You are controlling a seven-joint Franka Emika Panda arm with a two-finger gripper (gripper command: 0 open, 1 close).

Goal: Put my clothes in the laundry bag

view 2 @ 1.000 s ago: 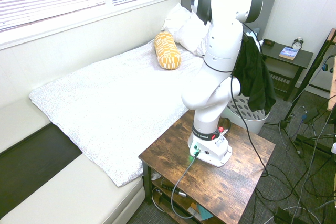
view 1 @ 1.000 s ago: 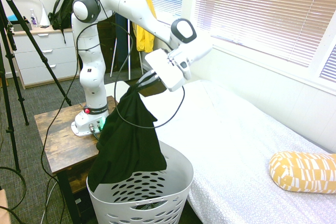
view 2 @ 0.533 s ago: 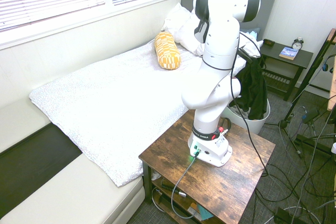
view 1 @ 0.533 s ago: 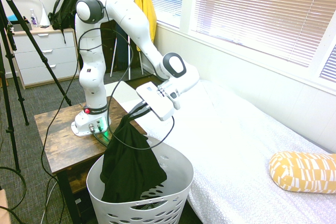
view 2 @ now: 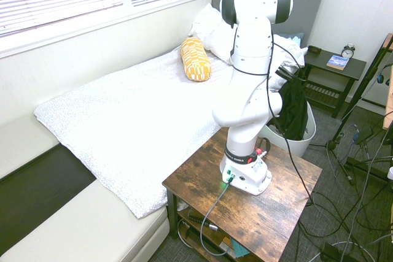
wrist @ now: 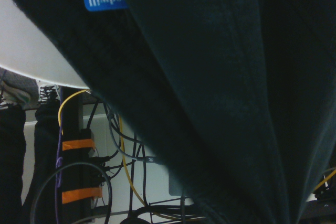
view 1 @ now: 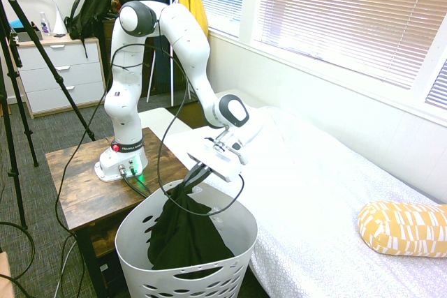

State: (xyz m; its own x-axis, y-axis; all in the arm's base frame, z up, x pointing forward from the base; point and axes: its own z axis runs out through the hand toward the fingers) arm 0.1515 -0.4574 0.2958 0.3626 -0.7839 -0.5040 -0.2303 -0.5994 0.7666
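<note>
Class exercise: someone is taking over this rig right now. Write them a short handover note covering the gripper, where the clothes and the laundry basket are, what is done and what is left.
Gripper: shut on the black garment, holding it by its top edge just above the basket rim.
Black garment: hangs from the gripper, with most of it already down inside the white laundry basket.
Basket: stands on the floor between the wooden side table and the bed.
Done: garment picked up and carried over the basket.
Left: open the gripper so the garment drops fully in, then pull the arm clear.
</note>
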